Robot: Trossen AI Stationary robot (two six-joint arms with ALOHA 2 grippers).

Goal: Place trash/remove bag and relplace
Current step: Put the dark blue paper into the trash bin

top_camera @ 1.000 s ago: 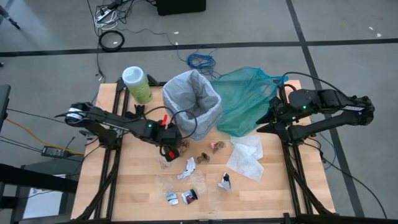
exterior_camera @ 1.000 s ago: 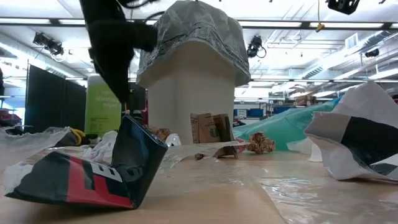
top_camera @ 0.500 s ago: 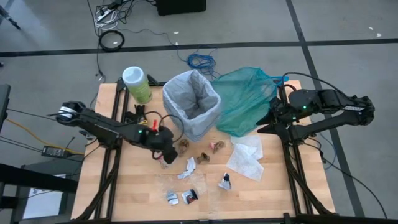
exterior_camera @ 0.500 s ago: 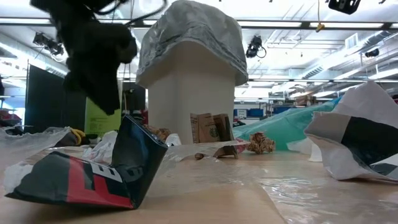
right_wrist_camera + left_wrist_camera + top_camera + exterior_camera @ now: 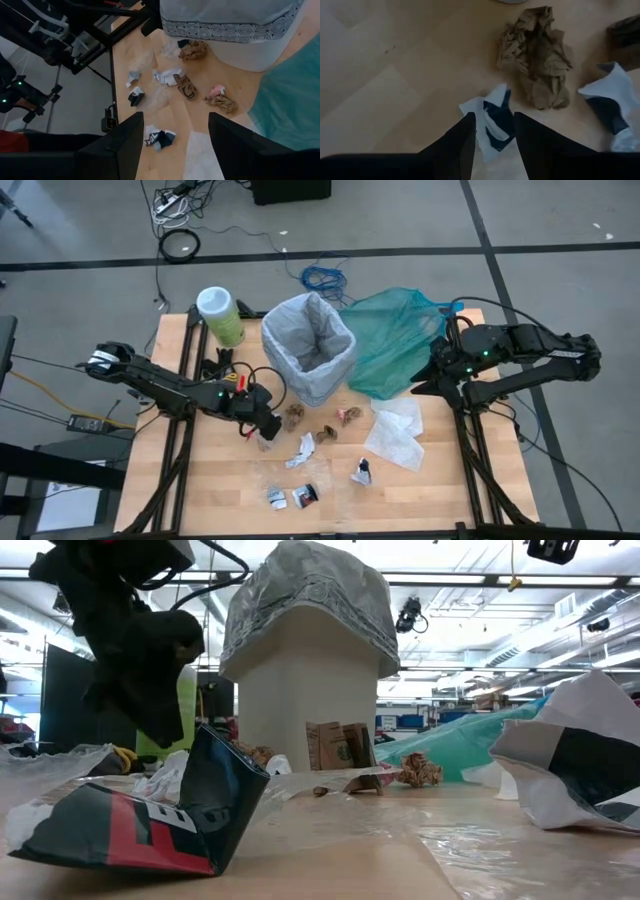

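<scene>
Most of the trash (image 5: 320,435) lies scattered on the bare wood in the middle of the table (image 5: 450,500), in front of the bin whose bag (image 5: 300,340) is fitted over the rim near the far edge. The scraps look light and soft, likely to crush or slip, so pinching across a crumpled fold seems best. The left gripper (image 5: 491,135) hovers with fingers apart, straddling a white-and-dark scrap (image 5: 492,120) beside a brown wad (image 5: 537,57), holding nothing. The right gripper (image 5: 172,145) waits open and empty by the right edge.

Left gripper (image 5: 262,423) pulled back from bin (image 5: 312,350), now above scraps.
</scene>
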